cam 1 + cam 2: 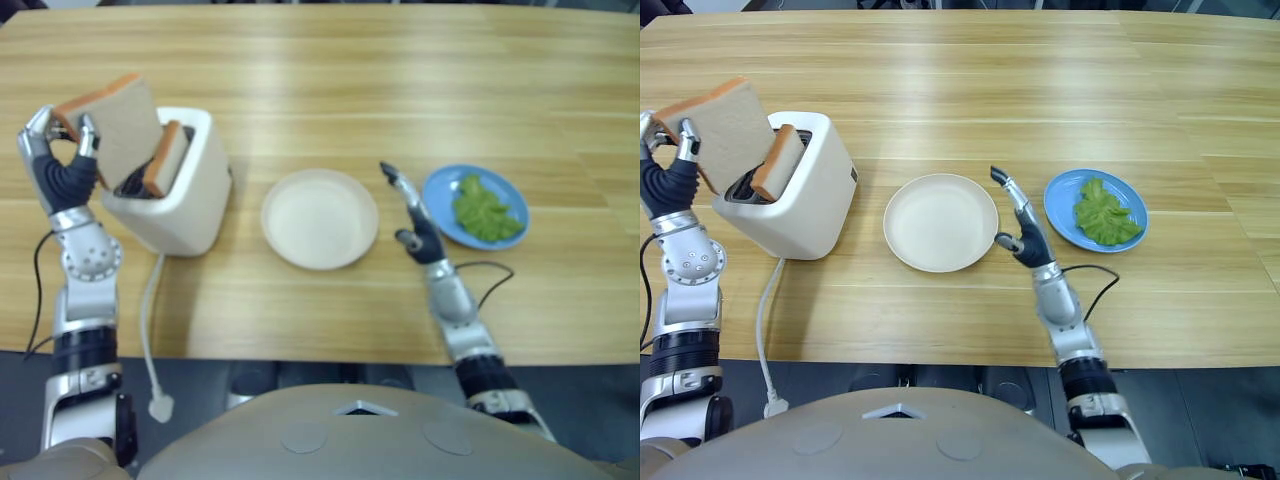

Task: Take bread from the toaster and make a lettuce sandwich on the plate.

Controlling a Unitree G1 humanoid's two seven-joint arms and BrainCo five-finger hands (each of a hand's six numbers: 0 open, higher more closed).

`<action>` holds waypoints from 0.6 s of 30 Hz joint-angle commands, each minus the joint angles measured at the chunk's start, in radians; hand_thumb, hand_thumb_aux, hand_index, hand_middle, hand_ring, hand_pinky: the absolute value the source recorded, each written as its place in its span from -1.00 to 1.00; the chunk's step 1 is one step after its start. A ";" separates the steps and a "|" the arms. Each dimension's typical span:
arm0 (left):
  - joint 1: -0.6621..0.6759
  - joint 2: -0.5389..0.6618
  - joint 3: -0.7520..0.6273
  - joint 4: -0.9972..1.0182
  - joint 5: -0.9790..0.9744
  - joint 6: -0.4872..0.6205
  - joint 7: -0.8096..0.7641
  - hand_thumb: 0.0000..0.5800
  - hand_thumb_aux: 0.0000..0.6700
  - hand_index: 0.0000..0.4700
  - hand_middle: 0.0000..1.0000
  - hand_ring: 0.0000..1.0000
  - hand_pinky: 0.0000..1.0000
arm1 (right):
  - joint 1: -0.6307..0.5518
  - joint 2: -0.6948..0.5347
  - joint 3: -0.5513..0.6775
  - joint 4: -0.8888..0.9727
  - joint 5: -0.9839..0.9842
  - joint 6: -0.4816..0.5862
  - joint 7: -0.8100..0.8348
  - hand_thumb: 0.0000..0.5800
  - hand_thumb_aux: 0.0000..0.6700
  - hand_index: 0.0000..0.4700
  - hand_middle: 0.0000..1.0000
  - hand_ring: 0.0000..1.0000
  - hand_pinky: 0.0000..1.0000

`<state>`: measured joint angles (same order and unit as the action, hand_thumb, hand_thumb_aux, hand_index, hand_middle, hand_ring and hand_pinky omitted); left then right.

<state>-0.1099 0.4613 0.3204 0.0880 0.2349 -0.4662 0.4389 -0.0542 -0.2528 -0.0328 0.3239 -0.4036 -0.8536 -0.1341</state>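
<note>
We work at a wooden table (400,80); taking the cream plate (320,218) as the dial's centre, the white toaster (190,200) stands at nine o'clock, its power cord (150,310) trailing off toward seven; the plate itself is bare; a blue plate (1065,225) sits at three o'clock, with the lettuce (485,210) heaped on it; our left hand (55,160) is closed around one bread slice (120,125), held tilted above the toaster's slots at its ten o'clock side, apparently clear of the slot; a second slice (168,158) leans in the toaster just beside it; our right hand (415,220) is between the two plates, fingers stretched out and holding nothing; we judge the step in hand to be taking out the first slice; next we must carry it toward three o'clock and lay it flat on the cream plate, keeping it clear of the second slice and the toaster's rim
</note>
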 commanded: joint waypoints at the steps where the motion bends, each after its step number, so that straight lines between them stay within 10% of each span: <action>1: -0.018 -0.010 0.021 -0.062 -0.043 -0.006 -0.046 1.00 1.00 0.96 1.00 1.00 1.00 | -0.036 -0.065 -0.038 -0.029 -0.132 0.103 -0.082 -1.00 -1.00 -1.00 -1.00 -1.00 -1.00; 10: -0.036 0.000 0.075 -0.403 -0.084 0.056 -0.138 1.00 1.00 0.96 1.00 1.00 1.00 | -0.104 -0.358 0.010 -0.063 -0.589 0.550 -0.177 -1.00 -1.00 -1.00 -1.00 -1.00 -1.00; 18: -0.154 -0.085 -0.156 -0.616 -0.167 0.238 -0.311 1.00 1.00 0.96 1.00 1.00 1.00 | -0.230 -0.486 0.139 0.166 -0.685 0.774 -0.099 -1.00 -1.00 -1.00 -1.00 -1.00 -1.00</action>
<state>-0.2504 0.4005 0.2390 -0.5288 0.0833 -0.2745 0.1685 -0.2703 -0.7255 0.0737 0.4495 -1.0771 -0.1079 -0.2561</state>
